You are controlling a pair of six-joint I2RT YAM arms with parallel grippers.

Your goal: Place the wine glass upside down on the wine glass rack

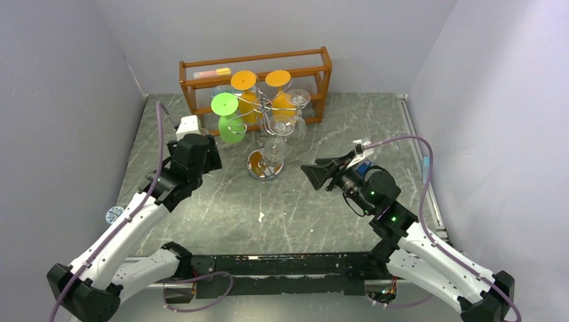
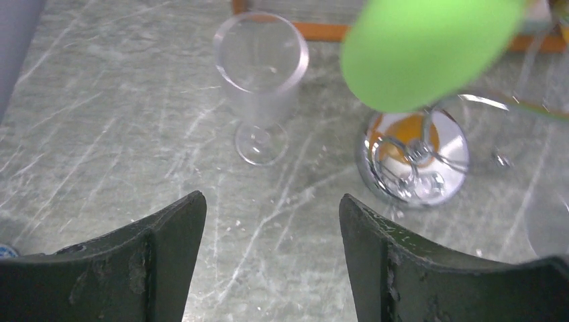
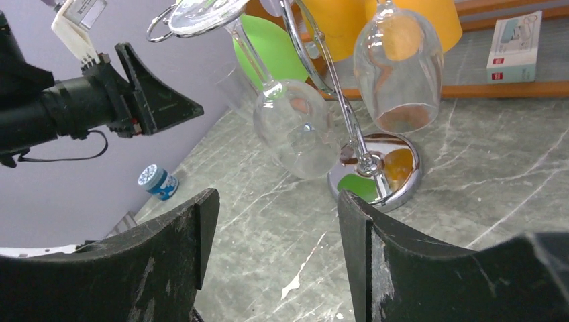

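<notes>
Two grippers: both are empty, one on each side of the rack.
Left gripper (image 2: pixel 270 201): its fingers are spread wide with nothing between them. It sits well above the table and points at the standing glass.
Wine glass (image 2: pixel 262 70): clear and upright on its foot on the table. It is just ahead of the left fingers, left of the rack's base and apart from it.
Step in hand: by my reading, the approach for the pick. The glass is not yet grasped.
Next move: it calls for closing on the bowl or stem, lifting, turning the glass over, then sliding the stem into a free scroll arm.
Wine glass rack (image 3: pixel 409 176): a silver wire stand mid-table. It already carries a green glass (image 2: pixel 429 47), two orange glasses (image 1: pixel 244 80) and clear glasses (image 3: pixel 295 131), all bowl-down.
In the way: the green glass hangs just right of the standing one. The arms look crowded, and I cannot tell which slot is free.
Right gripper (image 3: pixel 276 194): its fingers are apart and hold nothing. It faces the rack's base from the right.
Blue-and-white lid (image 1: pixel 114 215): at the table's left edge, well clear of the work.
Wooden shelf (image 1: pixel 255 66): behind the rack, against the back wall.
Small box (image 3: pixel 515 37): on the shelf, toward its left.
</notes>
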